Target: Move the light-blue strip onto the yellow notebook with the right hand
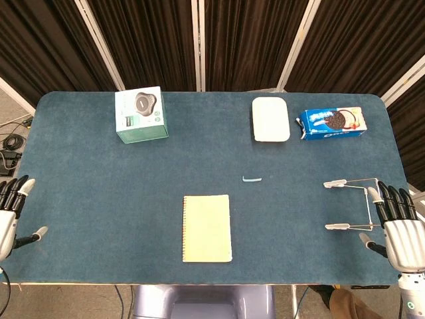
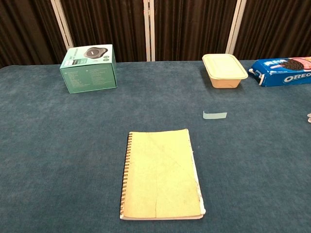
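- Closest to me lies the yellow notebook [image 2: 162, 174], closed and flat on the blue table [image 1: 80, 173], spiral binding on its left edge.
- Just beyond it, to the right and apart from it, the light-blue strip [image 2: 215, 115] stands on its long edge on the cloth.
- Right hand [image 1: 398, 226] rests at the table's right edge, fingers spread and holding nothing, beside a thin wire frame [image 1: 352, 206].
- Left hand [image 1: 12, 212] sits at the left edge, fingers apart, likewise holding nothing.
- Along the far side stand a green box [image 2: 89, 69], a cream lidded container [image 2: 224, 71] and a blue Oreo pack [image 2: 284, 71].
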You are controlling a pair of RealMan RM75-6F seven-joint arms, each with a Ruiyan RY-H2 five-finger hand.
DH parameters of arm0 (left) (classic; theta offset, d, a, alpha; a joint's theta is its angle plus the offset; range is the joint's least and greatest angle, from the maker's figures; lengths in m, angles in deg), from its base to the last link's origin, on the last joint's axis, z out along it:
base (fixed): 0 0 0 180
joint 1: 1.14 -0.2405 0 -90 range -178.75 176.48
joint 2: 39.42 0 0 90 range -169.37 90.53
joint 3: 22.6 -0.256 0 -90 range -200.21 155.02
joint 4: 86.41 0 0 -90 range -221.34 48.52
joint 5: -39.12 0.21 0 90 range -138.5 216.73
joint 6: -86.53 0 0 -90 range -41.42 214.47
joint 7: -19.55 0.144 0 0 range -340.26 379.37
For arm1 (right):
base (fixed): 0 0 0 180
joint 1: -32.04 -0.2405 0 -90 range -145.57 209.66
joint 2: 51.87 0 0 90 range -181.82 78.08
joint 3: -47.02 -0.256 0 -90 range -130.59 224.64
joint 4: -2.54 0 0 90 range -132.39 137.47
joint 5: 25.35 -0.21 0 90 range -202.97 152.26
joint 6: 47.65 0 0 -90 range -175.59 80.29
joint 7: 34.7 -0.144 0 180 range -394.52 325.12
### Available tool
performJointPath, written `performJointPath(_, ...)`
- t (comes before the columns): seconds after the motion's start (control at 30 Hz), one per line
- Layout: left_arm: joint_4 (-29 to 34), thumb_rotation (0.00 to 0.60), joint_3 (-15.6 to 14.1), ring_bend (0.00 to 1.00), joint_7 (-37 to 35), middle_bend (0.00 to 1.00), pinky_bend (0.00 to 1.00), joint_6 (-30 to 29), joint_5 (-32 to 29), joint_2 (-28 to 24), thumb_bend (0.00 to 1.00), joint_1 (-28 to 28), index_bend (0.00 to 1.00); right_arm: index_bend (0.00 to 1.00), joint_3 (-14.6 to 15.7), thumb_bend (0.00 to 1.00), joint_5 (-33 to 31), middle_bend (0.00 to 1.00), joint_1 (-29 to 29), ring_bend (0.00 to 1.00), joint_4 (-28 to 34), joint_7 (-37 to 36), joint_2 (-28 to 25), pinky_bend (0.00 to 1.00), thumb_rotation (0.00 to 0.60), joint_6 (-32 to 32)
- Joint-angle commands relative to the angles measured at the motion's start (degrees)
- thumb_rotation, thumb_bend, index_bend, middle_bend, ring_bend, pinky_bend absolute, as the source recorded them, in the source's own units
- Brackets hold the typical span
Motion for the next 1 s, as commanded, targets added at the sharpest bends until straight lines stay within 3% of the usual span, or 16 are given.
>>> performJointPath(0.03, 0.18, 0.6, -0.14, 0.0, 0.2, 0.0, 0.0, 0.15, 0.01, 0.12, 0.0, -0.01, 0.0, 0.0, -0.31, 0.0, -0.56, 0.0, -0.38, 0.0, 0.09, 0.26, -0.01, 0.0, 0.6, -0.77)
performJointPath(0.17, 0.08, 0.6, -0.22, 0.0, 1.35, 0.0, 0.0, 0.83, -0.39, 0.46, 0.0, 0.13, 0.0, 0.0, -1.13, 0.0, -1.92, 0.0, -2.71, 0.0, 1.15, 0.74, -0.34, 0.0, 0.6, -4.86)
performJointPath(0.53, -0.83, 0.6, 1.97, 0.0, 3.93, 0.0, 0.0, 3.08, -4.99, 1.73, 0.0, 1.18, 0.0, 0.02, -8.68, 0.0, -14.21, 0.0, -20.06, 0.0, 7.25, 7.91, -1.21, 0.0, 0.6, -30.85)
performJointPath(0.6, -1.02, 0.6, 2.4, 0.0, 4.32, 0.0, 0.0, 3.35, -5.76, 1.89, 0.0, 1.36, 0.0, 0.09, -9.97, 0.0, -16.98, 0.0, -25.2, 0.0, 5.17, 10.51, 1.45, 0.0, 0.6, -36.95)
performJointPath(0.7, -1.21, 0.6, 2.51, 0.0, 4.91, 0.0, 0.0, 4.03, -6.51, 2.1, 0.0, 1.56, 0.0, 0.26, -10.6, 0.02, -19.95, 0.0, -30.06, 0.0, 0.55, 14.27, 6.04, 0.0, 0.6, -41.24)
performJointPath(0.77, -1.24, 0.6, 2.78, 0.0, 4.81, 0.0, 0.0, 4.29, -6.96, 2.19, 0.0, 1.73, 0.0, 0.33, -10.71, 0.1, -21.62, 0.0, -32.41, 0.0, -2.47, 15.55, 9.08, 0.0, 0.6, -42.99)
performJointPath(1.0, -1.9, 0.6, 2.97, 0.0, 4.96, 0.0, 0.0, 5.28, -7.8, 2.56, 0.0, 2.17, 0.0, 0.37, -10.2, 0.21, -26.41, 0.0, -37.02, 0.0, -10.88, 19.06, 16.74, 0.0, 0.6, -45.34)
